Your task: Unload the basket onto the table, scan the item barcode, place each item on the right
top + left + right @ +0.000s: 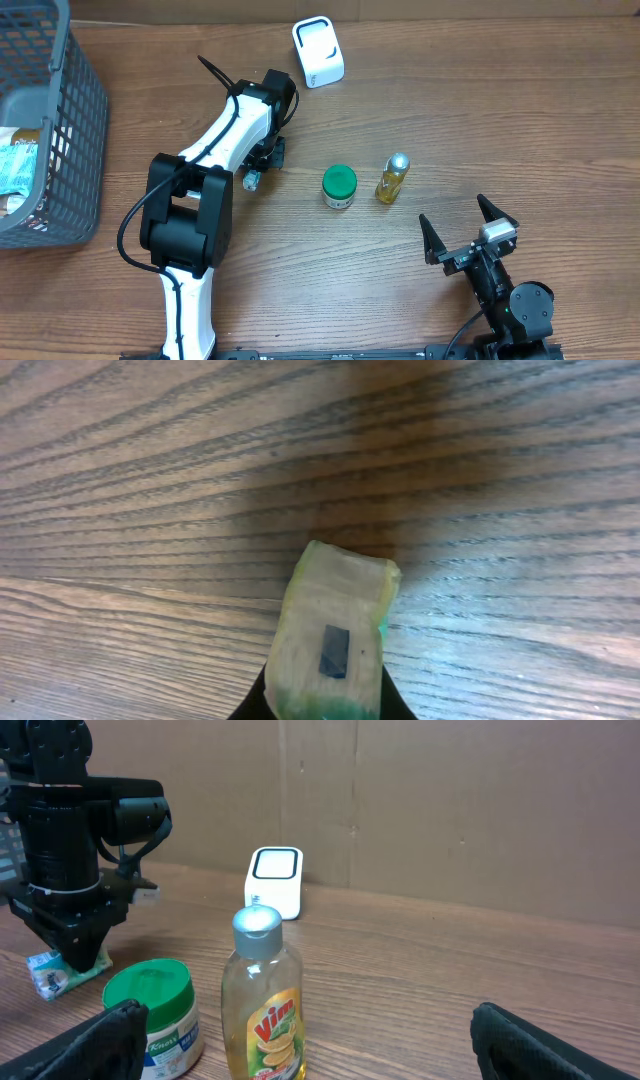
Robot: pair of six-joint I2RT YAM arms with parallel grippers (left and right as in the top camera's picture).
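Pale-green packet (335, 625) pinched in my closed left hand (258, 170); white scanner (318, 52) sits at one o'clock, nearer this arm.

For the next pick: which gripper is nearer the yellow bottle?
Right. The right gripper is just right of the bottle; the left gripper, holding a packet, is farther left, beyond the jar.

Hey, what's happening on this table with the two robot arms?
The left gripper is shut, its tip down, with a small packet pinched in it. The right gripper hangs open near the front edge, holding nothing. A green-lidded jar and a yellow bottle stand between the arms. A white box, likely the scanner, sits at the back, with nothing at it yet.
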